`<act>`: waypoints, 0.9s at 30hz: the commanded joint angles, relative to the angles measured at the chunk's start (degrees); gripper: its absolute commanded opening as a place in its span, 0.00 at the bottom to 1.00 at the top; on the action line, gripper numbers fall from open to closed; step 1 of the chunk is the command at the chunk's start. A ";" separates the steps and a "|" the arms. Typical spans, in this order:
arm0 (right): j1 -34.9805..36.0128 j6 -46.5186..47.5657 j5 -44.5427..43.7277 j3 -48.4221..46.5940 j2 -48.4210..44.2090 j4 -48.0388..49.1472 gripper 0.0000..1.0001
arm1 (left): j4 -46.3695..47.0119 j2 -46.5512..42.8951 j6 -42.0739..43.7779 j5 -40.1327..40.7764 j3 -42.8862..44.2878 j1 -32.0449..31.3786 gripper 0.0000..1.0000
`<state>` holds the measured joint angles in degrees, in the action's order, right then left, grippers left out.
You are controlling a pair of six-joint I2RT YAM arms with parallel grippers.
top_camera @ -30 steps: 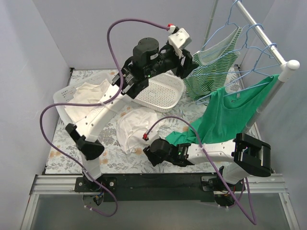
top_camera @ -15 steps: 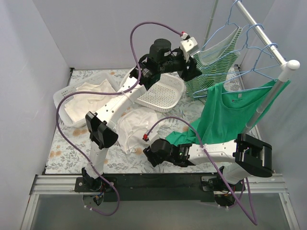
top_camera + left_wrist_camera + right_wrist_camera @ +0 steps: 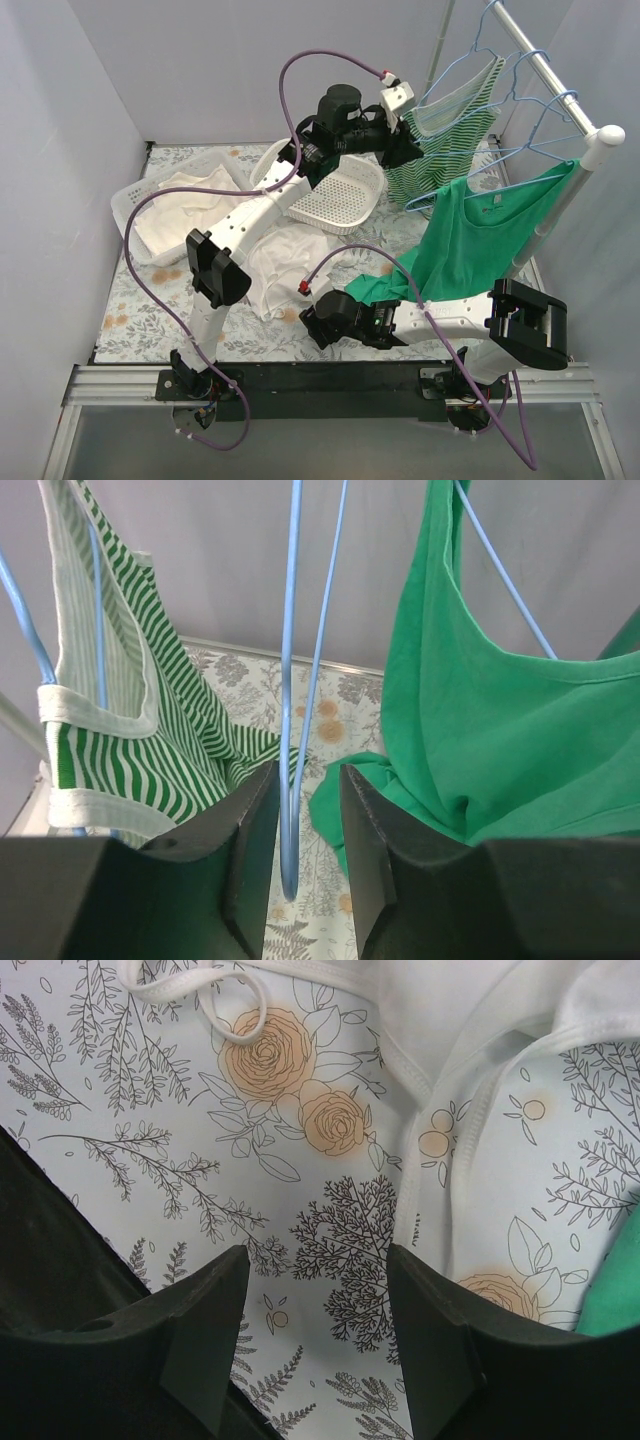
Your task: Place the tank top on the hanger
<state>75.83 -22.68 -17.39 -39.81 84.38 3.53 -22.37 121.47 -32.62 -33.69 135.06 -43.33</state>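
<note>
The white tank top (image 3: 276,263) lies crumpled on the flowered table, left of my right gripper (image 3: 306,322). Its straps and hems show at the top of the right wrist view (image 3: 470,1020). My right gripper (image 3: 320,1325) is open and empty, low over bare tablecloth just beside the cloth's edge. My left gripper (image 3: 408,150) is raised at the clothes rail. In the left wrist view a light-blue wire hanger (image 3: 290,680) hangs with its lower corner between my open left fingers (image 3: 305,780), close to the left finger. The fingers are not closed on it.
A green-and-white striped top (image 3: 440,150) and a solid green top (image 3: 470,240) hang on blue hangers from the white rail (image 3: 545,65) at the right. A white mesh basket (image 3: 340,195) stands upright at the back. A white tray (image 3: 125,200) with a cream cloth bundle (image 3: 185,205) sits at the left.
My left arm has swung right and down, bringing its gripper to the hangers between the striped and green tops. The green top has swayed slightly. The right arm has stayed still.
</note>
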 commanded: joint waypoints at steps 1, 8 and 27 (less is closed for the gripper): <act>0.28 -0.53 0.07 0.61 -0.88 2.18 0.66 | 1.72 0.52 -0.95 -3.22 1.60 0.00 0.29; 0.28 -0.79 -0.01 0.79 -1.06 1.92 0.66 | 2.33 1.84 -1.74 -4.54 1.78 0.00 0.29; 0.19 -1.05 -0.98 0.17 -0.44 0.87 0.66 | 18.67 -3.60 -8.16 -0.07 -7.18 -0.26 0.00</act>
<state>75.83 -23.40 -17.45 -39.48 84.38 3.55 -10.68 124.64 -38.72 -36.84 129.12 -43.35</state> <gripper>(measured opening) 0.657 0.034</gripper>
